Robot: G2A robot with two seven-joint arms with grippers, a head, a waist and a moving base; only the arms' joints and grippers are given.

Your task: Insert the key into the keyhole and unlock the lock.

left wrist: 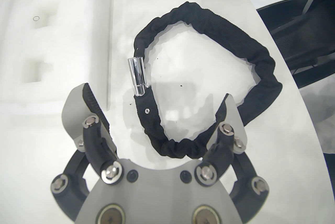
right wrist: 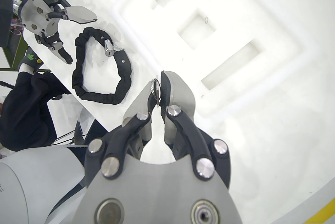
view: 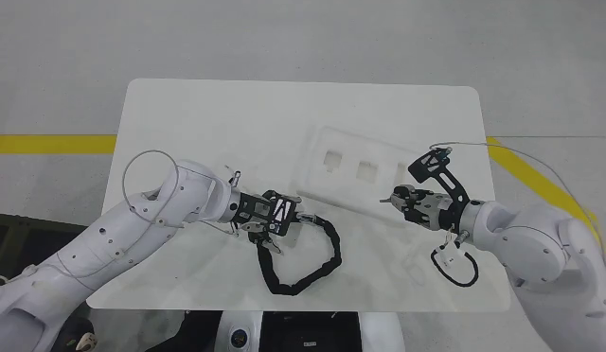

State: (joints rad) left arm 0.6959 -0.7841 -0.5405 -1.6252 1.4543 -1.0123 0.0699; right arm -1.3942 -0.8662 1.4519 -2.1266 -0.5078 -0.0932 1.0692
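Right jaws clamp the key (right wrist: 156,93); left jaws gape over the lock (left wrist: 138,74)

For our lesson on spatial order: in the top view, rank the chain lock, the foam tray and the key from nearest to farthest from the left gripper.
1. Chain lock, right at the left gripper's open jaws.
2. Foam tray, just beyond, mid-table.
3. Key, pinched in the right gripper across the tray.
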